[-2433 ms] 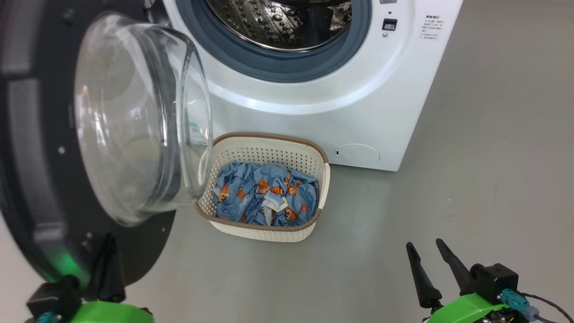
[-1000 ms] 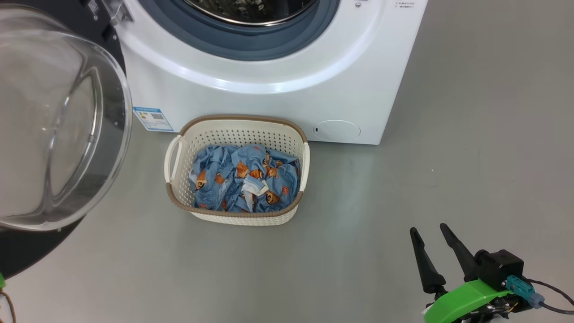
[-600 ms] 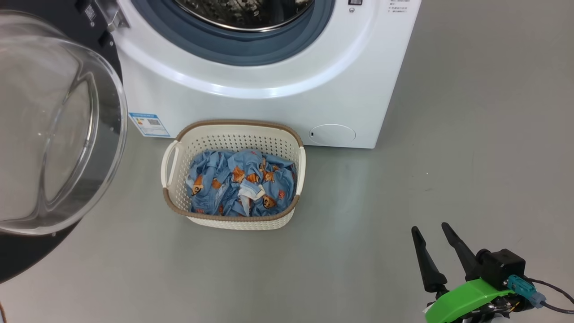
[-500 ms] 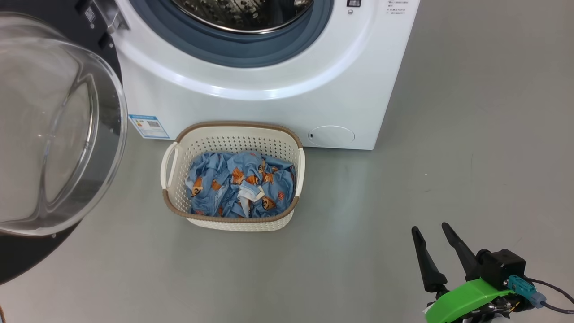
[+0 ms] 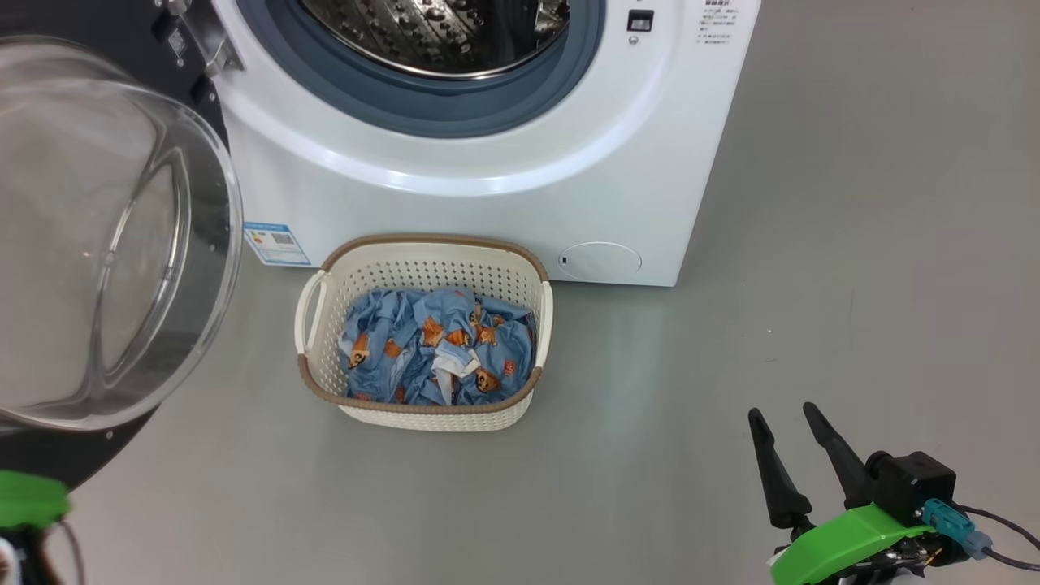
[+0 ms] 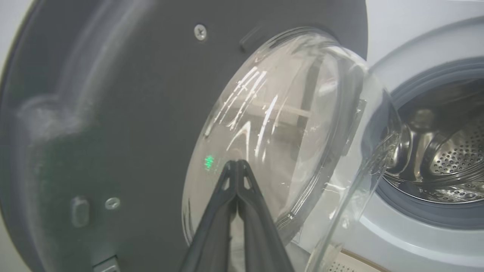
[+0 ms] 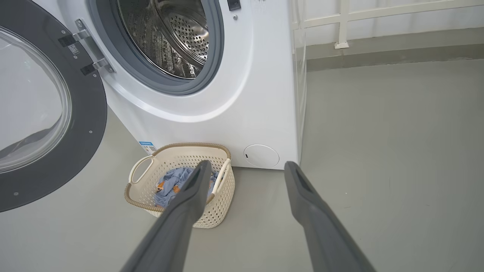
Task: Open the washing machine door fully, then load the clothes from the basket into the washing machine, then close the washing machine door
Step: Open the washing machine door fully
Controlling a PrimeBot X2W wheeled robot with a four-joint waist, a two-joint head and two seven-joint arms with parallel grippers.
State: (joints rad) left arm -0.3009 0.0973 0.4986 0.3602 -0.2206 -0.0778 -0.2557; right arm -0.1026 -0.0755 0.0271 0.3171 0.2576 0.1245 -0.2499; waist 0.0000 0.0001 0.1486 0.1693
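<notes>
Ahead-left of the right gripper (image 5: 782, 409) sits the basket (image 5: 431, 272).

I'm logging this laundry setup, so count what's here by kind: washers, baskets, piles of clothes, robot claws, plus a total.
Washer: 1
Basket: 1
Pile of clothes: 1
Claws: 2, left claw shut, right claw open
Total: 5

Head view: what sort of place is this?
Likely a laundry area: a white front-loading washing machine, its black-rimmed glass door open, a cream perforated plastic basket of blue bear-print clothes, bare grey floor.
</notes>
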